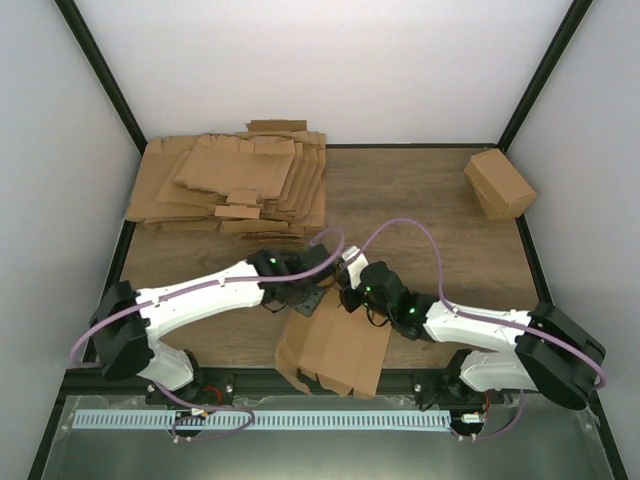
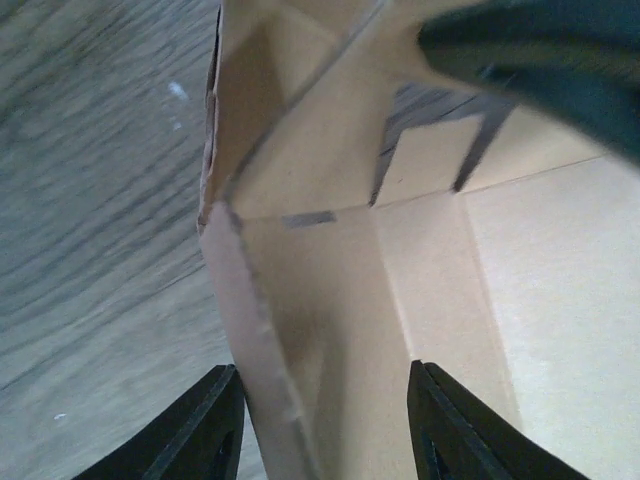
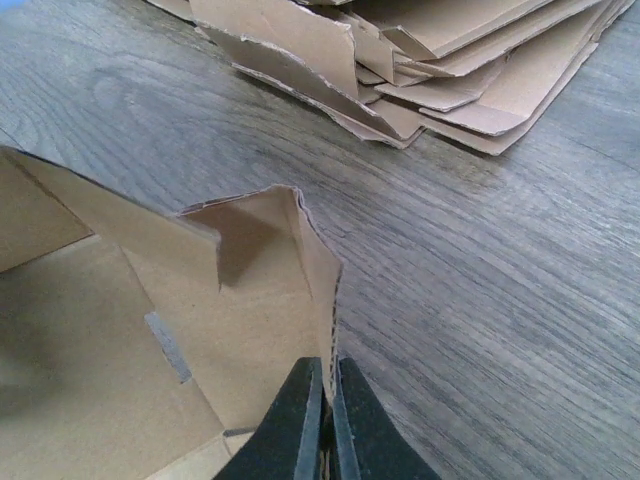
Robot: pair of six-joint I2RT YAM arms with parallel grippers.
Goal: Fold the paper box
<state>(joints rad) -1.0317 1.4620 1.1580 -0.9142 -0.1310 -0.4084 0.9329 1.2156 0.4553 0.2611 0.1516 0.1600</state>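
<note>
1. Paper box (image 1: 338,350): it is lying at the near middle of the table (image 1: 420,200), between both grippers. It is half raised, and its near end is hanging over the table's edge.
2. Right gripper (image 3: 325,368): you are clenching it on the thin rim of a corner flap.
3. Left gripper (image 2: 320,370): its jaws are standing parted astride an upright wall, not visibly pinching it.
4. Step in hand, as judged: you are squaring that wall. You should be centring the crease between the left fingers, gripping flat panel rather than ragged edge, and using the right pinch as a steady anchor.
5. Pile of flat sheets (image 1: 235,185) and finished carton (image 1: 498,183): both are sitting well apart at the far side, so you should be leaving them alone.
</note>
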